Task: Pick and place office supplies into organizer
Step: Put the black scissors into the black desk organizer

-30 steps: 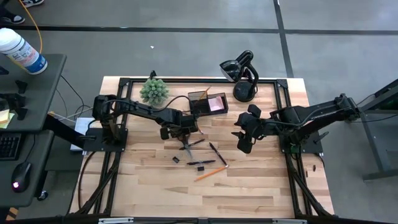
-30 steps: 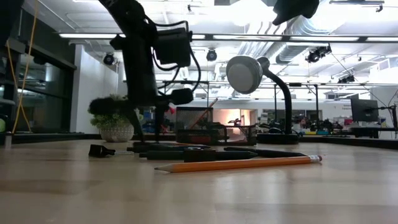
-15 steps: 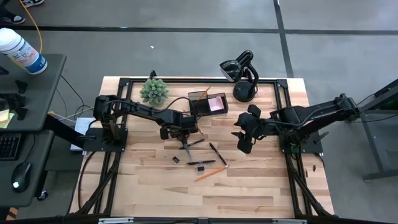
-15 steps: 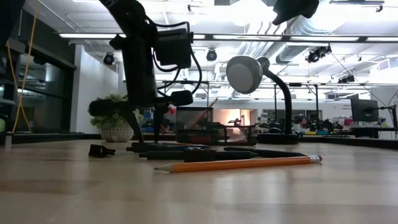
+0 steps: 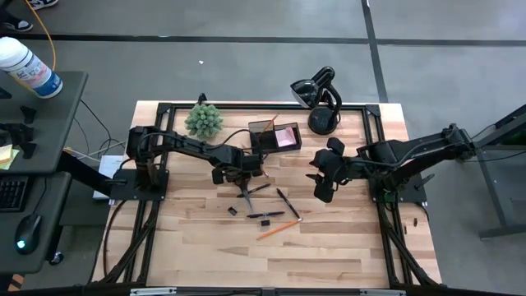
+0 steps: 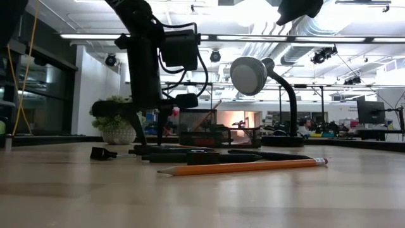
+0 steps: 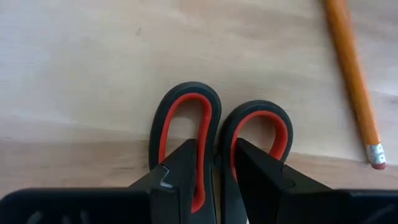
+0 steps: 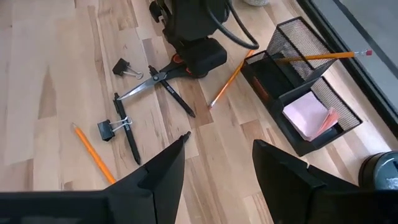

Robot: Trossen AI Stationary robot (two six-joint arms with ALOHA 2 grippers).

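Barely anything has shifted over the last second: the left pincer [image 7: 214, 180] stays low over the scissors [image 7: 217, 137], its fingers clenched on the bridge between the two red-lined handle loops, which still lie flat on the bench [image 5: 329, 247]. Since the scissors have not risen, the grasp looks made and the lift not yet begun. A pencil [image 7: 354, 81] lies just beside the handles. The organizer [image 5: 275, 136] sits at the back of the bench, already holding a pink note pad [image 8: 308, 115] and a pencil. The right pincer [image 8: 214, 165] hovers released nearby, waiting.
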